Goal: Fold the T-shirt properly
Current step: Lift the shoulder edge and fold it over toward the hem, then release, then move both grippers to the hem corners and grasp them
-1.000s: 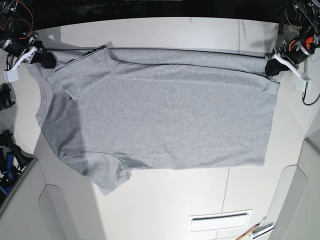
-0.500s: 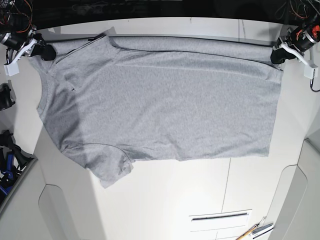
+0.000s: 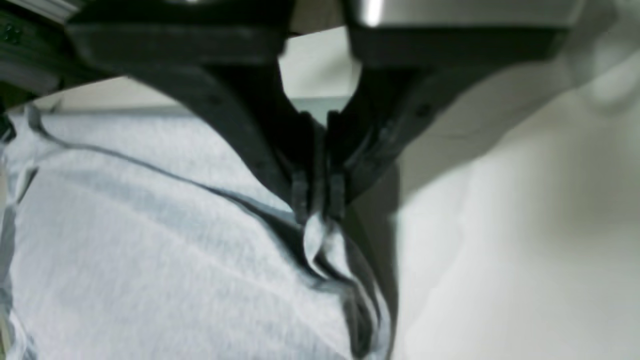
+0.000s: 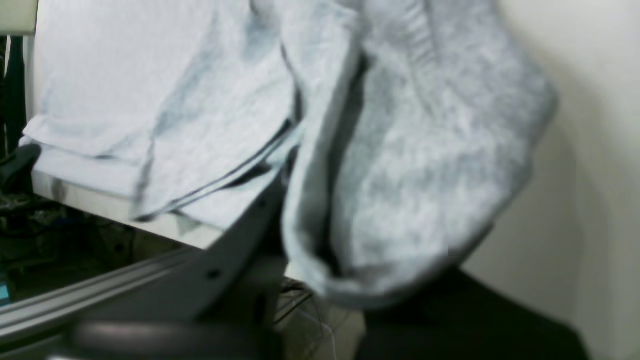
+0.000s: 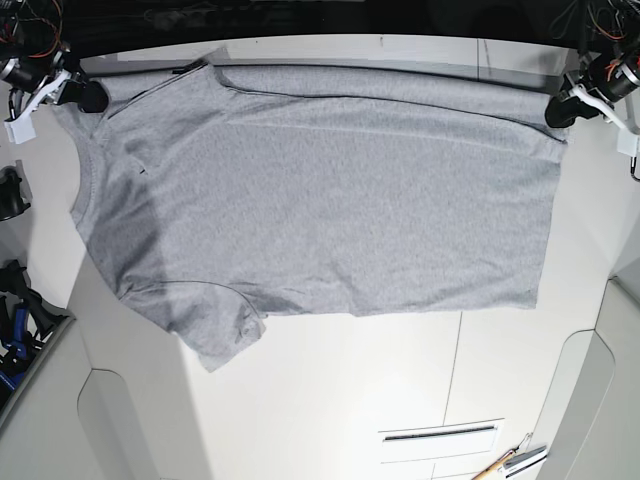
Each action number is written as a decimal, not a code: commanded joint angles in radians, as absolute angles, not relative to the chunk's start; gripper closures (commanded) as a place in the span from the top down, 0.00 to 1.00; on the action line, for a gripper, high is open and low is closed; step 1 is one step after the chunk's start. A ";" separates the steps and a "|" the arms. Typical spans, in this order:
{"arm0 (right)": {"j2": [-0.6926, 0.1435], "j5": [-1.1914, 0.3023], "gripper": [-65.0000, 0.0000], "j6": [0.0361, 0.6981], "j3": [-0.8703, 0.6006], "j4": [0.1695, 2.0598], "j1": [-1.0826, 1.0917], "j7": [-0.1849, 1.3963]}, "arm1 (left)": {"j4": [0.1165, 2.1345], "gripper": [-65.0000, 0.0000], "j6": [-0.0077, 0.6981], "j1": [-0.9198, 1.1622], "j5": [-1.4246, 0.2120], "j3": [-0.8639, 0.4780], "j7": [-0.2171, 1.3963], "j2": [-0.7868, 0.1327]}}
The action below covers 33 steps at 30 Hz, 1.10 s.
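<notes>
On the white table [image 5: 330, 400], the T-shirt [image 5: 320, 200] is lying plain side up, neck toward the left of the base view and hem toward the right. No print is showing in any view.

The right gripper [image 5: 85, 97] is sitting at the far left corner, at the shoulder beside the collar. The right wrist view is showing grey cloth [image 4: 400, 165] bunched and draped over the dark finger [image 4: 240, 230], so the gripper is judged to be clamped on the shirt there, though the fingertips themselves are hidden under the fabric.

The left gripper [image 5: 560, 108] is sitting at the far right corner, on the hem. In the left wrist view its fingers [image 3: 300, 192] are pinched together with a gathered tuck of the grey cloth [image 3: 150, 240] caught between them [image 3: 317, 200]; this grasp is plain.

The far edge is running fairly taut between the two grippers. One sleeve [image 5: 222, 340] is lying flat at the near left; the other seems folded in near the far left corner.

Judged progress: early. The far side is already folded lengthwise onto the body; no sleeve tuck on the near side and no halving is visible. The near side's fold and the halving appear to be remaining. Small wrinkles are crossing the body near the hem.
</notes>
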State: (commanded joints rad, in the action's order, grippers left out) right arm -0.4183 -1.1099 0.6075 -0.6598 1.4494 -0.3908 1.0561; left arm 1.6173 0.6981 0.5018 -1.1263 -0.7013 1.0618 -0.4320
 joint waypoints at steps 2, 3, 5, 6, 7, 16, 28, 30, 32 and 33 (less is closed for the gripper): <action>-0.418 -1.100 0.00 0.607 -0.674 1.449 -0.389 1.052 | 1.617 0.16 0.698 0.502 -1.126 -0.719 1.062 -0.432; -0.418 -1.099 0.01 0.607 -0.684 1.449 -0.389 1.052 | 1.617 0.25 0.698 0.502 -1.126 -0.725 1.062 -0.432; -0.418 -1.100 0.22 0.607 -0.715 1.449 -0.389 1.051 | 1.617 0.37 0.698 0.502 -1.129 -0.729 1.063 -0.432; -0.418 -1.099 0.30 0.607 -0.738 1.449 -0.389 1.051 | 1.617 0.39 0.698 0.502 -1.137 -0.729 1.063 -0.432; -0.418 -1.099 0.36 0.607 -0.765 1.449 -0.389 1.051 | 1.617 0.39 0.698 0.502 -1.145 -0.729 1.065 -0.432; -0.421 -1.105 0.40 0.607 -0.985 1.449 -0.324 1.022 | 1.645 0.39 0.698 0.498 -1.171 -0.790 1.049 -0.435; -0.454 -0.847 0.40 0.598 -0.867 1.440 0.026 0.856 | 1.792 0.61 0.698 0.451 -1.127 -0.897 0.981 -0.469; -0.454 -0.772 0.40 0.598 -0.786 1.414 0.086 0.813 | 1.786 0.61 0.698 0.418 -1.097 -0.878 0.965 -0.469; -0.453 -0.715 0.40 0.577 -0.706 1.373 0.146 0.780 | 1.771 0.61 0.698 0.392 -1.067 -0.852 0.960 -0.469; -0.454 -0.702 0.40 0.572 -0.672 1.349 0.171 0.760 | 1.763 0.61 0.698 0.382 -1.057 -0.837 0.960 -0.469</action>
